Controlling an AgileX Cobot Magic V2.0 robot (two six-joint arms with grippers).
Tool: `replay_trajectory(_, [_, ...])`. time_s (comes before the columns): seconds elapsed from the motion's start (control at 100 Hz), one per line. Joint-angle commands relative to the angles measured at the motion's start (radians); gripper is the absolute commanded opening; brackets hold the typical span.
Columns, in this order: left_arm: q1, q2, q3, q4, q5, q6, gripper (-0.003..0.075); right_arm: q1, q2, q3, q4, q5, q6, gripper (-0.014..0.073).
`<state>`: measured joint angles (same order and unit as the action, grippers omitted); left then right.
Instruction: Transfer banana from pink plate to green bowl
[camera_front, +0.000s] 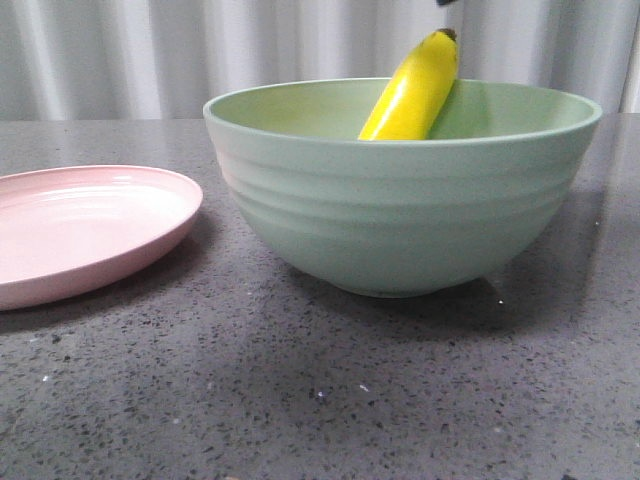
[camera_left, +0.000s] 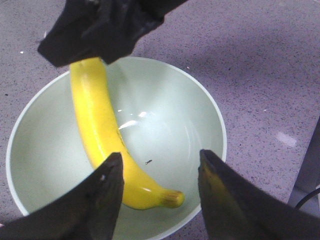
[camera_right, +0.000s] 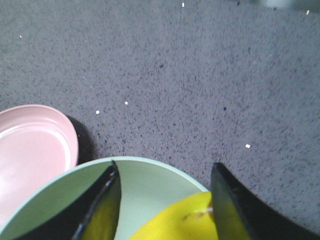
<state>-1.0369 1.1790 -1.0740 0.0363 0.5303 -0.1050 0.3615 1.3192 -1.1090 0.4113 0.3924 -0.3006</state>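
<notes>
The yellow banana (camera_front: 410, 95) leans inside the green bowl (camera_front: 400, 210), its dark tip sticking up above the far rim. The pink plate (camera_front: 80, 225) lies empty left of the bowl. My right gripper (camera_right: 165, 172) is open just above the banana's upper end (camera_right: 180, 220); the banana lies close against one finger. It also shows as a black shape (camera_left: 95, 30) over the banana's tip in the left wrist view. My left gripper (camera_left: 160, 165) hangs open and empty above the bowl (camera_left: 165, 100), over the banana's stem end (camera_left: 97, 125).
Grey speckled tabletop (camera_front: 320, 400) runs all round the bowl and plate. A pale corrugated wall (camera_front: 150, 50) stands behind. The plate (camera_right: 35, 145) sits close beside the bowl's rim (camera_right: 145, 162).
</notes>
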Motion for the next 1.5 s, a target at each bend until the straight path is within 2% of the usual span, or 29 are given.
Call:
replay_trajectory(0.0, [-0.005,-0.023,-0.035,0.001,-0.071,-0.002,0.0316,0.001,-0.072,-0.029,-0.008,-0.064,-0.006,0.0333])
replay_trajectory(0.07, [-0.005,-0.023,-0.035,0.001,-0.071,-0.002,0.0304,0.001,-0.103,-0.029,-0.01,-0.047,-0.006,0.0326])
replay_trajectory(0.13, [-0.005,-0.025,-0.035,0.001,-0.069,-0.002,0.0251,0.001,-0.133,-0.029,-0.01,-0.019,-0.006,0.0282])
replay_trajectory(0.29, [-0.005,-0.04,-0.035,-0.001,-0.069,-0.002,0.0015,0.001,-0.196,-0.027,-0.023,0.059,-0.006,-0.0006])
replay_trajectory(0.33, [-0.005,-0.046,-0.035,-0.001,-0.069,-0.002,-0.002,0.001,-0.21,-0.021,-0.023,0.061,-0.006,-0.0074])
replay_trajectory(0.54, [-0.005,-0.103,-0.028,0.002,-0.069,-0.002,-0.002,0.001,-0.304,0.061,-0.023,0.053,-0.006,-0.0064])
replay_trajectory(0.68, [-0.005,-0.169,0.031,0.018,-0.127,-0.002,-0.002,0.001,-0.398,0.182,-0.027,-0.039,-0.006,-0.0064])
replay_trajectory(0.99, [-0.005,-0.405,0.36,0.027,-0.431,-0.002,-0.002,0.001,-0.68,0.514,-0.09,-0.386,-0.014,-0.0064])
replay_trajectory(1.14, [-0.005,-0.521,0.53,0.027,-0.53,-0.002,-0.002,0.001,-0.835,0.672,-0.097,-0.531,-0.014,-0.0064])
replay_trajectory(1.36, [-0.005,-0.651,0.733,0.027,-0.647,-0.002,-0.002,0.001,-0.998,0.821,-0.101,-0.58,-0.014,-0.0064])
replay_trajectory(1.49, [-0.005,-0.68,0.784,0.027,-0.664,-0.002,-0.002,0.001,-1.053,0.864,-0.101,-0.58,-0.014,-0.0064])
